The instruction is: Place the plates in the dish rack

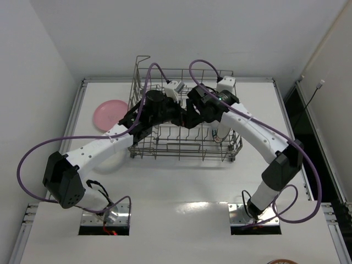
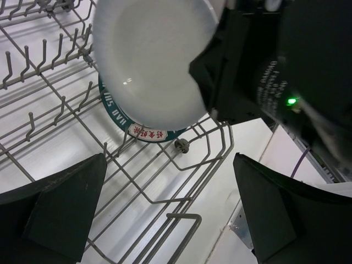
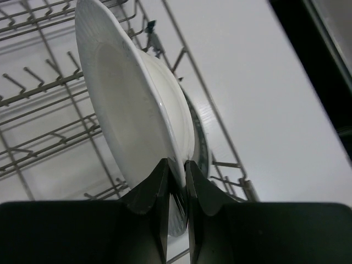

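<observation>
Right wrist: clenching white plate by rim in right jaws over dish rack; left jaws released; patterned plate lettering unreadable.

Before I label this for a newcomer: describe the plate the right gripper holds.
On the table sits the rack. Above its wires the right gripper pinches the white plate by its rim. It is plain; the patterned plate just behind has a teal rim.

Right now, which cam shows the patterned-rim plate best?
Left wrist: the patterned plate shows its teal rim with red marks, in the dish rack behind the white plate. Right wrist catches only an edge sliver; in the top view the arms mostly hide it.
</observation>
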{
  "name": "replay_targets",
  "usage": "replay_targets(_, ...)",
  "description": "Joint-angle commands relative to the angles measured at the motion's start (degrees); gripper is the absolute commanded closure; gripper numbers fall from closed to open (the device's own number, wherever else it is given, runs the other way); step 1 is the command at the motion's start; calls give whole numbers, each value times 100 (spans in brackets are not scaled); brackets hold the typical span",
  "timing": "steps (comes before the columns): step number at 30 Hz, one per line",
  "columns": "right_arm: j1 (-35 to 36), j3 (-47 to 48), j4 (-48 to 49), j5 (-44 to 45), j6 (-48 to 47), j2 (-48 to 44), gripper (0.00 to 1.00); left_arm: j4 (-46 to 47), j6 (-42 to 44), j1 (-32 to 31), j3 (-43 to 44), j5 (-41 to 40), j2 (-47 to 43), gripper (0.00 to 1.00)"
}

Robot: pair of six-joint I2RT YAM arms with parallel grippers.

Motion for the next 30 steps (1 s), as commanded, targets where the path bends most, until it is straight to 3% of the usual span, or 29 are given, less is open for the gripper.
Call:
replay_targets(1,243,150,-267,998,43,-517,100,99,-57,0,135,-239,41,0)
replay_targets(6,243,-236,-266,892,131,-446,100,99,-57,0,135,-291,41,0)
replay_targets(23,358,-1229,1315,-434,-475,81,100,47,-5,0,187,-344,-12,0)
replay_targets(24,358,-1352,1420,-435,-475,81,99,47,-5,0,188,-344,-12,0)
replay_targets(26,419,-1415,1491,-506,-423,133,85,47,-5,0,188,-344,-12,0)
replay_targets(30,472,-1538,1614,-638,-423,186,78,47,-5,0,188,-344,-12,0)
